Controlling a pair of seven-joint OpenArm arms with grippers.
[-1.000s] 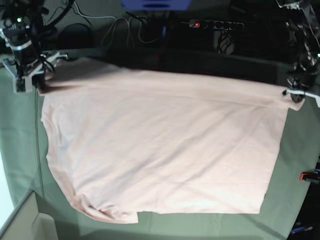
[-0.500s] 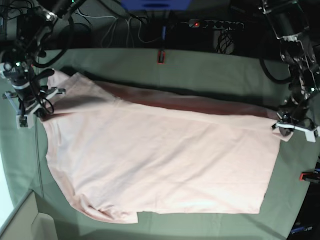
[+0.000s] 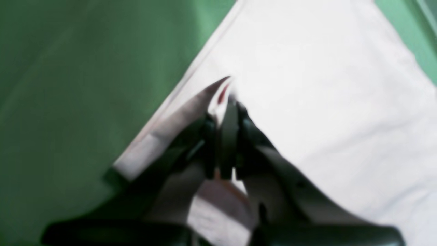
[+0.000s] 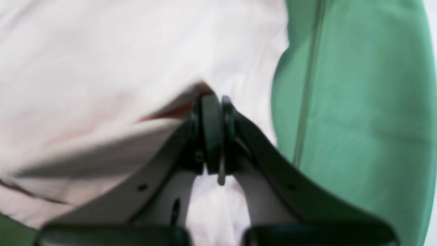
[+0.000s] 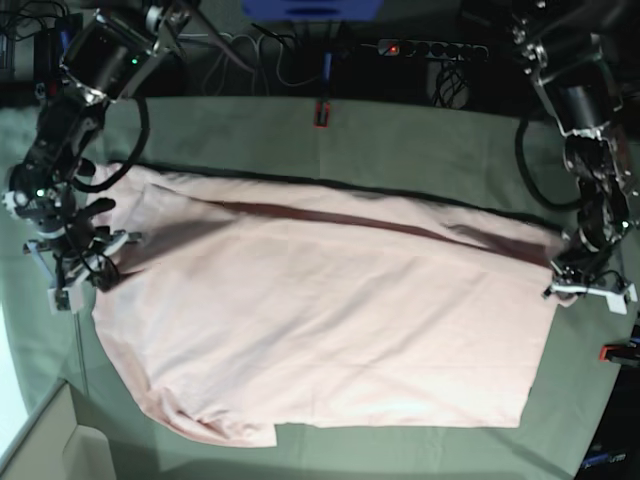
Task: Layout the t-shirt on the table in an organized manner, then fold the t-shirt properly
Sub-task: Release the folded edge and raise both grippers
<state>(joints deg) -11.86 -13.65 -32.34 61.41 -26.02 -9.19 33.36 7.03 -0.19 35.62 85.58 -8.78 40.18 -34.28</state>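
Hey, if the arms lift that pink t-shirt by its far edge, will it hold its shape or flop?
Likely flop: the t-shirt already folds over itself between the left gripper and right gripper. It looks thin and creased, so probably light. It may drag on the table cloth rather than slide.

The t-shirt [image 5: 320, 320] lies spread across the tabletop [image 5: 420, 140], its far edge folded over. The right gripper [image 5: 75, 275] pinches its 9 o'clock corner, the left gripper [image 5: 575, 290] its 3 o'clock corner.

Both arms reached down, wide apart; the left hand [image 5: 590, 290] and right hand [image 5: 75, 268] were clamped tight.
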